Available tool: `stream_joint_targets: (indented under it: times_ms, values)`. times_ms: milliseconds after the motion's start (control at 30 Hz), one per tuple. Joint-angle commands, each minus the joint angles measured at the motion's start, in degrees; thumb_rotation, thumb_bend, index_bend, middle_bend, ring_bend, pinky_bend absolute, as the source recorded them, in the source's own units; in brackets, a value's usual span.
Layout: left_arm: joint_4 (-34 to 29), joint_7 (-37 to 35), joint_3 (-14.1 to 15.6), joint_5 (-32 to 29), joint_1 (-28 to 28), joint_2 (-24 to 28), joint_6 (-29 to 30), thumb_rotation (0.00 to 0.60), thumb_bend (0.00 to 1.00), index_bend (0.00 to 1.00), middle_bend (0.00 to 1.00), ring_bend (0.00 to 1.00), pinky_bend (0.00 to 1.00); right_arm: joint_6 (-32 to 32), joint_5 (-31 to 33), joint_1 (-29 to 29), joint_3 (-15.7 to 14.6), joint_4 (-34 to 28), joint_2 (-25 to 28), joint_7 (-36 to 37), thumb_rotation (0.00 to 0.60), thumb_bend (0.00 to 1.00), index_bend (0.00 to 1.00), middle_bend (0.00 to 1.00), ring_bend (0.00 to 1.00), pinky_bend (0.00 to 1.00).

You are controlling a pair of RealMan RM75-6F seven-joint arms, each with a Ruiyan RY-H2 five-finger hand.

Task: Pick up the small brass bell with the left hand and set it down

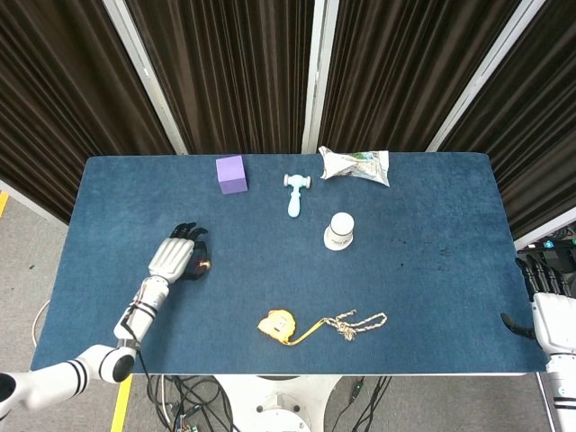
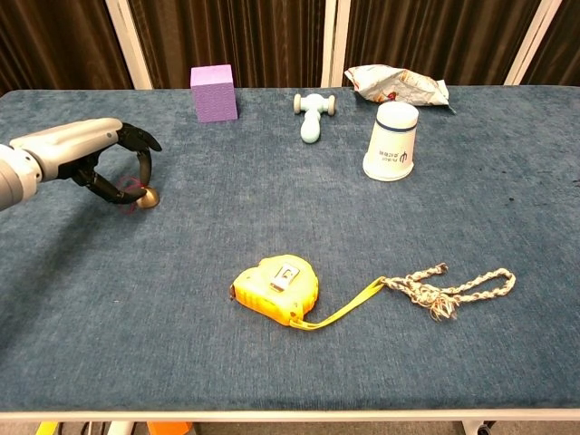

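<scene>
The small brass bell (image 2: 149,194) with a bit of red cord sits at the left side of the blue table, low on the cloth or just off it. My left hand (image 2: 107,161) arches over it, and the dark fingertips (image 2: 144,171) and thumb pinch the bell between them. From above, the bell (image 1: 205,264) shows as a small glint under the left hand (image 1: 177,255). Beyond the table's right edge, low down, my right hand (image 1: 543,304) hangs with its fingers apart and holds nothing.
A purple cube (image 2: 213,92), a pale blue toy hammer (image 2: 313,112), a crumpled snack bag (image 2: 399,86) and an upturned white cup (image 2: 391,141) stand along the back. A yellow tape measure (image 2: 275,287) and a knotted rope (image 2: 453,289) lie near the front edge.
</scene>
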Motion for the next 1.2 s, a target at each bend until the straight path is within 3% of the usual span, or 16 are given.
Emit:
stream_joint_targets:
  times_ms: [33, 733, 1033, 1067, 1133, 1200]
  values:
    - [-0.12, 0.24, -0.06, -0.32, -0.07, 0.07, -0.10, 0.600, 0.38, 0.54, 0.16, 0.00, 0.00, -0.04, 0.02, 0.01, 0.01, 0.01, -0.01, 0.01, 0.600, 0.11, 0.00, 0.00, 0.00, 0.00]
    - [-1.71, 1.78, -0.35, -1.66, -0.39, 0.89, 0.25, 0.600, 0.45, 0.60, 0.18, 0.00, 0.00, 0.04, -0.12, -0.02, 0.06, 0.12, -0.07, 0.18, 0.600, 0.11, 0.00, 0.00, 0.00, 0.00]
    - [-6.53, 2.95, -1.78, -0.41, 0.72, 4.07, 5.56, 0.600, 0.45, 0.60, 0.19, 0.00, 0.00, 0.10, -0.12, -0.02, 0.10, -0.02, -0.05, 0.05, 0.600, 0.11, 0.00, 0.00, 0.00, 0.00]
    - [-6.05, 5.10, -1.87, -0.08, 0.79, 4.25, 7.09, 0.600, 0.46, 0.60, 0.19, 0.00, 0.00, 0.12, -0.11, -0.04, 0.10, -0.03, -0.02, 0.02, 0.600, 0.11, 0.00, 0.00, 0.00, 0.00]
    - [-2.39, 16.09, -1.17, 1.76, 0.78, 3.22, 13.00, 0.600, 0.46, 0.60, 0.19, 0.00, 0.00, 0.11, -0.05, -0.06, 0.13, -0.03, 0.03, 0.03, 0.600, 0.11, 0.00, 0.00, 0.00, 0.00]
    - [-3.07, 19.23, -1.61, 1.02, 1.14, 2.24, 14.98, 0.600, 0.46, 0.60, 0.20, 0.00, 0.00, 0.08, 0.02, -0.05, 0.17, -0.02, 0.02, 0.04, 0.600, 0.11, 0.00, 0.00, 0.00, 0.00]
